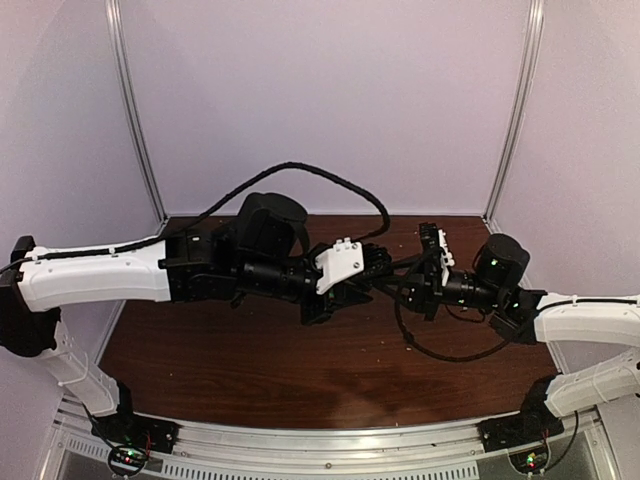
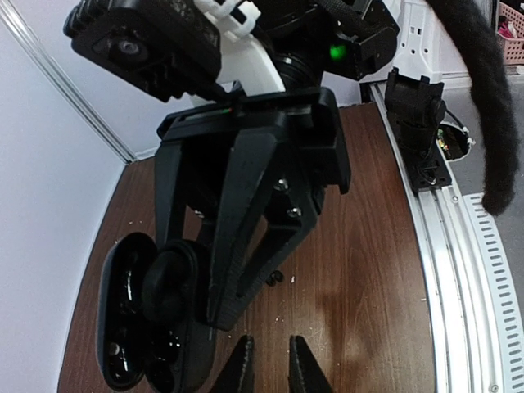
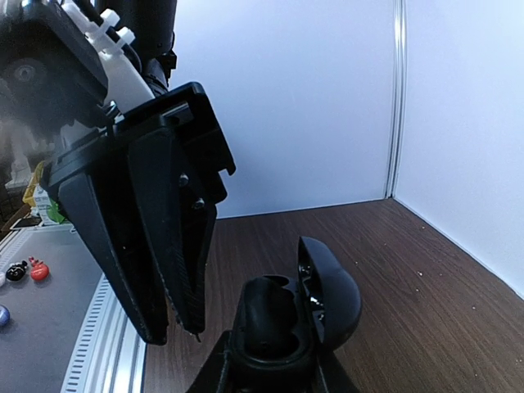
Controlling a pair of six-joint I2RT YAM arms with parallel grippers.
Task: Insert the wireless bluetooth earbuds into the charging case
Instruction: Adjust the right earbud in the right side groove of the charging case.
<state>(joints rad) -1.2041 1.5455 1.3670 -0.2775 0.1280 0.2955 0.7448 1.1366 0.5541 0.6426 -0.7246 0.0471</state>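
Both arms met over the middle of the brown desk [image 3: 426,278], the left arm [image 1: 90,275] reaching in from the left and the right arm [image 1: 590,320] from the right, wrists nearly nose to nose. The right fingers [image 3: 268,370] were clamped on a black charging case [image 3: 266,327], one finger on each side of its body, holding it off the desk. The case lid [image 3: 332,299] stood swung open to the right, with the cavity facing up. The left fingers [image 2: 272,370] pointed down just beside the case, on its left in the right wrist view. They were parted by a narrow gap with bare wood showing through and nothing between them. Glossy dark shapes [image 2: 123,291] sat in the case wells, but whether these were earbuds seated in place could not be told. A small dark item [image 2: 274,278] lay on the desk near the tip of the right fingers, too small to identify. A black cable [image 1: 300,168] looped over the left arm's wrist. A metal rail [image 1: 320,440] ran along the near edge of the desk.
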